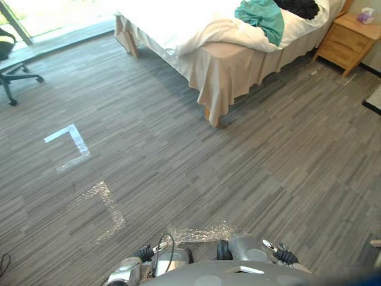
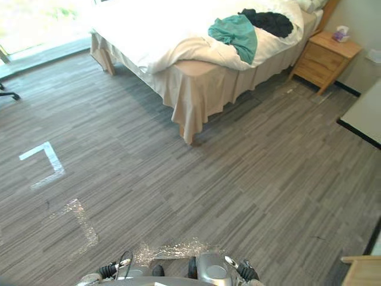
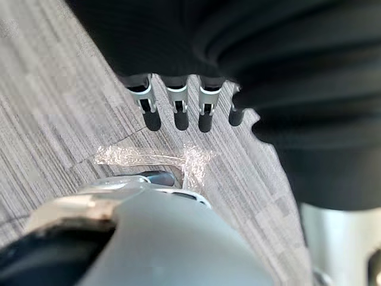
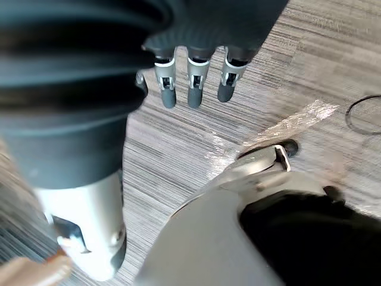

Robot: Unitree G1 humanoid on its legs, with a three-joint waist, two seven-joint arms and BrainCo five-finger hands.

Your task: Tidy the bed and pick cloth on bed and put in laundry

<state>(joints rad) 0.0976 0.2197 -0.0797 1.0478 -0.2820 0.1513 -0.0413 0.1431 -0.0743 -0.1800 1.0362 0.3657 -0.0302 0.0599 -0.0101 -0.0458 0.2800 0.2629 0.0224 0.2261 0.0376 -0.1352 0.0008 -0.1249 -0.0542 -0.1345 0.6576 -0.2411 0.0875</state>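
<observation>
cloth (image 1: 263, 19) in teal is seen crumpled on the bed (image 1: 226, 71), draped over the rumpled white duvet (image 1: 190, 24) near the bed's side edge. a black cloth (image 1: 297, 7) is bunched right against it, closer to the bed's head. a wooden nightstand (image 1: 348, 39) is set just beside the bed's head, and a black office chair (image 1: 12, 68) is parked well apart from the bed's foot. pale tape marks (image 1: 71, 143) are laid on the floor (image 1: 268, 167), well short of the bed. the left hand (image 3: 178, 104) is hung over the floor, well away from the bed, fingers straight and relaxed, nothing gripped. the right hand (image 4: 195, 80) is carried likewise, fingers loose, nothing held.
</observation>
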